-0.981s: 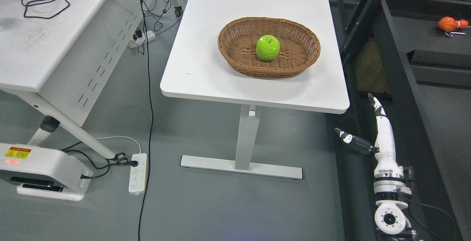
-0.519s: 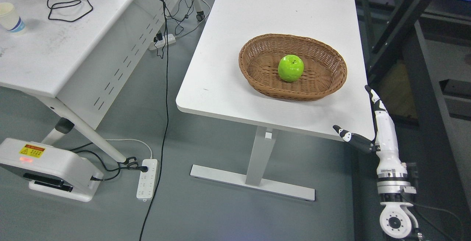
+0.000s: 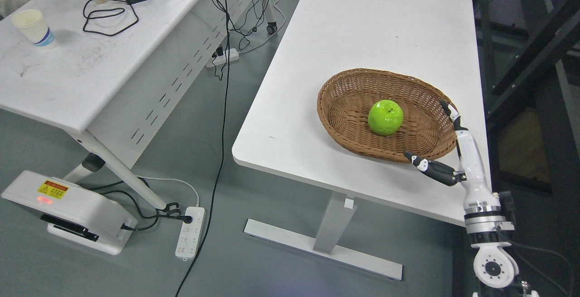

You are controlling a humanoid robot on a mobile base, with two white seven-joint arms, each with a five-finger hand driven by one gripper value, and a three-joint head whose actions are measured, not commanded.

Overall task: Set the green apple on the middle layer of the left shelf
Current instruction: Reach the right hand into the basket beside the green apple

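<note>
The fingers point(image 3: 455, 122) of the right hand point(image 3: 457, 161) are seen extended and spread wide, with nothing held, the thumb angled out toward the near rim of the wicker basket point(image 3: 344, 127) on the white surface point(image 3: 371, 25). The green apple point(image 3: 385, 117) is shown just beyond and to the left of the fingers, resting loose in the middle of the basket and untouched. By this reckoning, the round, glossy fruit could be nudged away or the light basket shoved across the surface if its rim is clipped by the thumb during the reach.
</note>
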